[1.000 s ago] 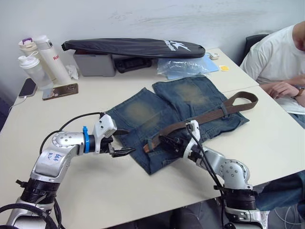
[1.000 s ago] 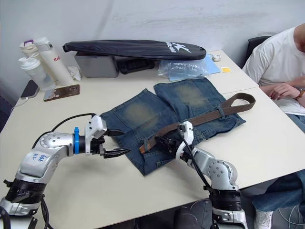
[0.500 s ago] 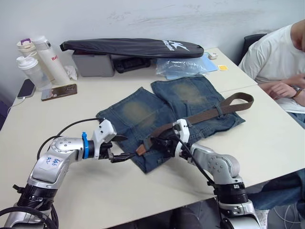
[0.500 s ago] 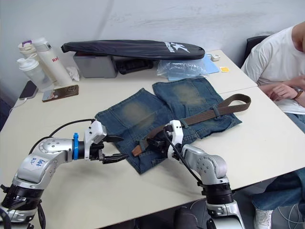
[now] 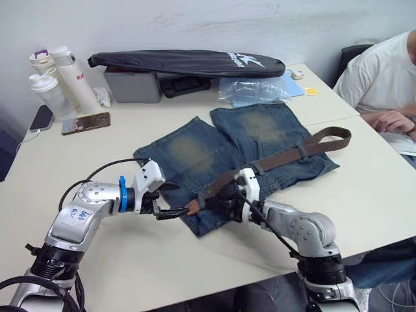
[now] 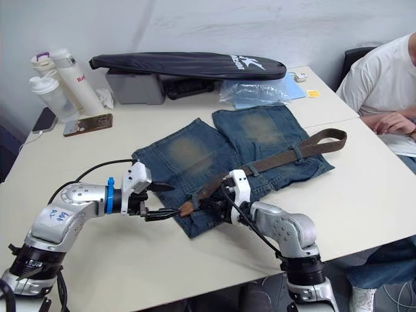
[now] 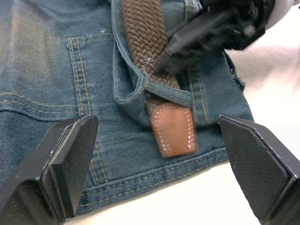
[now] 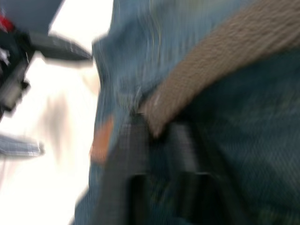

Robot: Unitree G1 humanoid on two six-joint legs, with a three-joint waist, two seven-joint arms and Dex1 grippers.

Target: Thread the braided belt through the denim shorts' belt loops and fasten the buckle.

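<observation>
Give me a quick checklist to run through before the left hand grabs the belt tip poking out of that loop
1. Belt tip through the belt loop: ok, the reddish end sticks out past it.
2. Left hand open: ok, fingers spread wide on either side of the tip.
3. Left hand lined up with the tip: ok, the tip lies between the fingers.
4. Right hand holding the belt behind the loop: cannot tell, it presses at the strap but the grip is blurred.
5. Shorts flat on the table: ok.
6. Buckle ready at the far end: cannot tell.
</observation>
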